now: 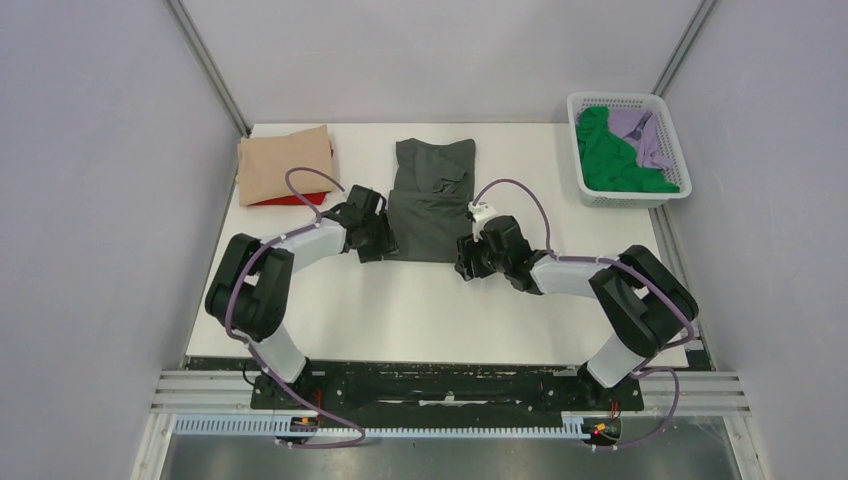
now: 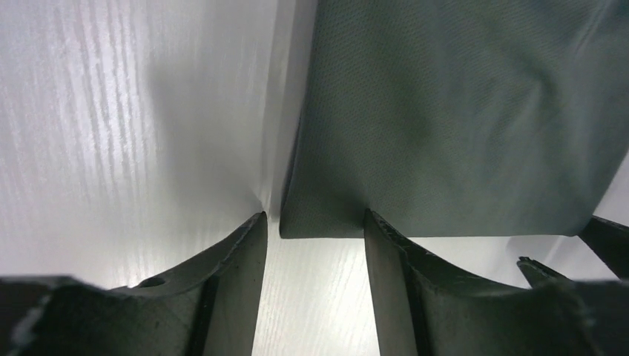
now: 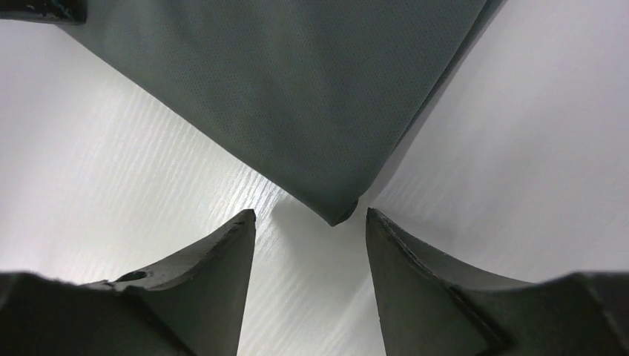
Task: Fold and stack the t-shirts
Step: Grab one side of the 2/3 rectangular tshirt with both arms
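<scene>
Upper left, the tan t-shirt point(image 1: 283, 163) lies folded on the red t-shirt point(image 1: 292, 200); upper centre, the part-folded dark grey t-shirt point(image 1: 432, 190) lies flat, left gripper point(image 2: 315, 217) and right gripper point(image 3: 310, 213) at its lower corners, jaws parted, clamping nothing; upper right, green t-shirt point(image 1: 612, 160) and lilac t-shirt point(image 1: 640, 132) wait crumpled in the basket point(image 1: 628, 201).

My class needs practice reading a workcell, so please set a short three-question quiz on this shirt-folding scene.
1. Which t-shirt's near corners lie between the open fingers of the left pincer and the right pincer? A blue t-shirt; B dark grey t-shirt; C yellow t-shirt.
2. True or false: the basket holds the green t-shirt and the lilac t-shirt.
3. Fill in: the tan t-shirt lies on top of the ___ t-shirt.
Key: 1 B; 2 true; 3 red t-shirt.
</scene>
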{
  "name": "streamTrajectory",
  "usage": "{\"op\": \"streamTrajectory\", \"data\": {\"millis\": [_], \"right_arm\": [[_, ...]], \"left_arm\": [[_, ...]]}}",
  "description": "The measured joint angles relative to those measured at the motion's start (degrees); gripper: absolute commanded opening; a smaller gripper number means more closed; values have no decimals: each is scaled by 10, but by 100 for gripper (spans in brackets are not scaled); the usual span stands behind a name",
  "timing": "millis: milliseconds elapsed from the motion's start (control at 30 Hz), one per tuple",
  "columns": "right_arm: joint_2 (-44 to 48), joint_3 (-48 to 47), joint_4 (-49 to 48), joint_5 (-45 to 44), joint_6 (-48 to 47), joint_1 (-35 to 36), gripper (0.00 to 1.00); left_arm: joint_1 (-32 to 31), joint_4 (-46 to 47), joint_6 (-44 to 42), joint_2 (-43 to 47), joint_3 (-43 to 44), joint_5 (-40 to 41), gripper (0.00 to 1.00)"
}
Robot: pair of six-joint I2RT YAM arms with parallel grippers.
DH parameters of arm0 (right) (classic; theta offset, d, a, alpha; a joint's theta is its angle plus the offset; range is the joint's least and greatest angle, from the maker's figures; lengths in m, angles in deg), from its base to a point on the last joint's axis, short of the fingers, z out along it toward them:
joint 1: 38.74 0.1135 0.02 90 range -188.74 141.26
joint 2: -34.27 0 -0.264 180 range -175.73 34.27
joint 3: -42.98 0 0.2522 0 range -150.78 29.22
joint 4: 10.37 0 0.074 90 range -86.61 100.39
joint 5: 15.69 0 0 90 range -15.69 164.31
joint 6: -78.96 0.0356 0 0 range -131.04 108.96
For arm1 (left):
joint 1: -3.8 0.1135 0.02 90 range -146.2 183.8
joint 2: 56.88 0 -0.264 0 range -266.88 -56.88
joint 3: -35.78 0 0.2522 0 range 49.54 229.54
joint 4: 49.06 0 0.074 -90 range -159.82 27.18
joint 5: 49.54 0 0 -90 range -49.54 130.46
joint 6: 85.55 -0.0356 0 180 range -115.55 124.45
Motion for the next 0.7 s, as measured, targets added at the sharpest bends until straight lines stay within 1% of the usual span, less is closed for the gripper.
{"op": "streamTrajectory", "data": {"millis": [100,200,267,333,367,400,467,500,533,700], "right_arm": [[-8,-5,-7,-7,0,0,53],[-15,-7,-15,-13,0,0,47],[-21,-10,-19,-14,-1,1,41],[-28,-14,-24,-14,-2,0,34],[-31,-16,-26,-13,-3,0,27],[-34,-17,-29,-14,-4,1,22],[-38,-19,-33,-14,-7,1,6],[-40,-19,-35,-14,-7,1,2],[-42,-19,-38,-13,-6,1,0],[-33,-15,-33,2,-9,5,0]], "left_arm": [[0,8,2,-6,0,-7,52],[0,21,6,-13,0,-13,43],[0,28,7,-18,0,-14,32],[1,36,10,-24,2,-20,11],[1,41,10,-27,2,-24,2],[1,46,12,-31,2,-28,2],[1,51,12,-33,2,-33,2],[1,52,12,-33,2,-33,2],[1,53,12,-34,2,-35,2],[1,55,12,-20,-12,-36,2]]}}
